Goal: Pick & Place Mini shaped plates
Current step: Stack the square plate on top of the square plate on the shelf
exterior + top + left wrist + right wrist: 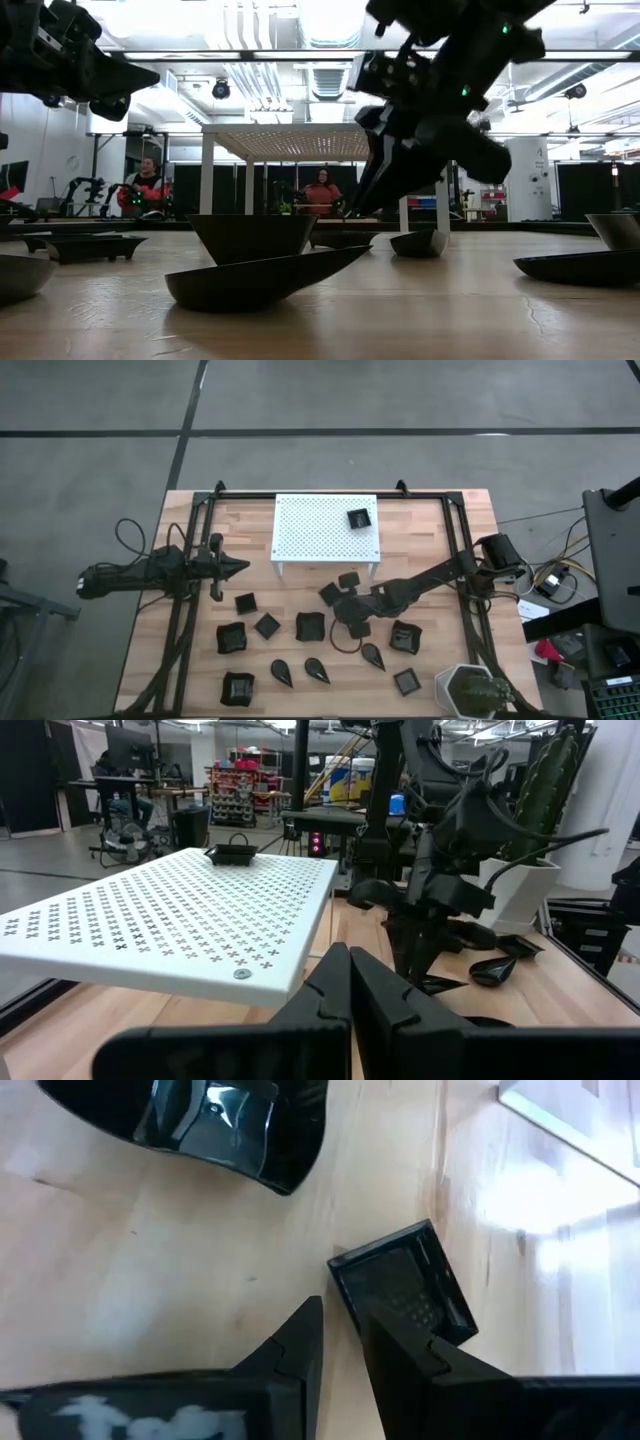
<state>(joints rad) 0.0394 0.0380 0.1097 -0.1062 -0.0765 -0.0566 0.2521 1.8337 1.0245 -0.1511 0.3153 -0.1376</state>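
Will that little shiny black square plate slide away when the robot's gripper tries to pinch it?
It might. The small glossy black square plate looks smooth and hard, so it could slip on the bare wooden table. It seems stiff, probably keeping its shape rather than bending. Its thin raised rim gives the right gripper only a narrow edge to pinch, so the plate may tilt when lifted.

I count about eleven glossy black mini shaped plates [311, 625], scattered lower centre of frame. One small square plate [359, 518] sits upper centre.

left pincer [238, 567] shut, arm waiting at the left; right pincer [337, 597] reaches toward the middle, fingers narrowly apart.
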